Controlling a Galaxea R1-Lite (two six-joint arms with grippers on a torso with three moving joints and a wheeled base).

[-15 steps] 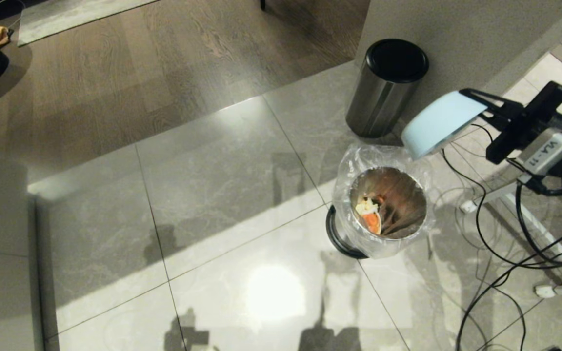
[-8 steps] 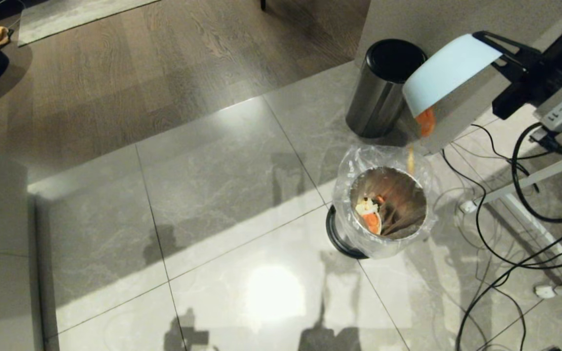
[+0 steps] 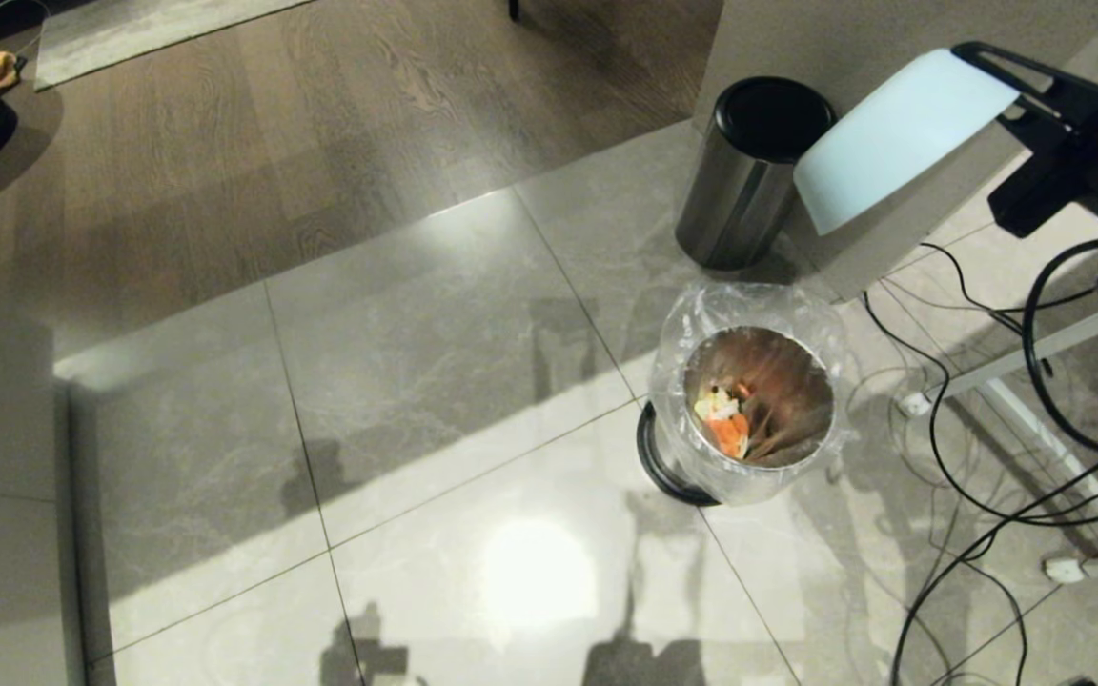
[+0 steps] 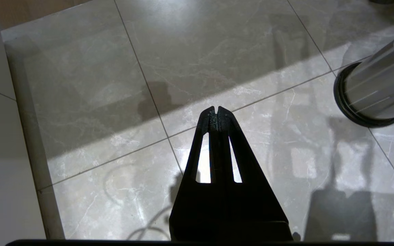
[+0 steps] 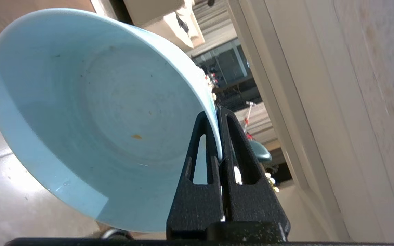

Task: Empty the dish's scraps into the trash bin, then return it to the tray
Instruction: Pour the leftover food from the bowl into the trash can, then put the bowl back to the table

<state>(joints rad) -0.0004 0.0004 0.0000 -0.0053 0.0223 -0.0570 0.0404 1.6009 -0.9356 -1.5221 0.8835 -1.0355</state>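
My right gripper (image 3: 987, 69) is shut on the rim of the dish (image 3: 897, 133), a light-blue bowl held tipped on its side, above and behind the trash bin (image 3: 692, 457). In the right wrist view the dish (image 5: 97, 119) is bare inside apart from a tiny orange speck (image 5: 136, 136), and the right gripper (image 5: 214, 114) pinches its wall. The scraps (image 3: 725, 426), orange and whitish bits, lie inside the bag-lined bin. My left gripper (image 4: 216, 109) hangs shut and empty over the floor tiles, left of the trash bin (image 4: 371, 92). The tray is out of view.
A steel cylinder with a black lid (image 3: 749, 171) stands just behind the bin, against a pale wall corner (image 3: 892, 38). Black cables (image 3: 968, 495) and a white frame leg (image 3: 1035, 419) cover the floor at the right.
My right gripper has carried the dish up and back. A carrot slice that was sliding off its lip half a second ago has dropped into the bin.
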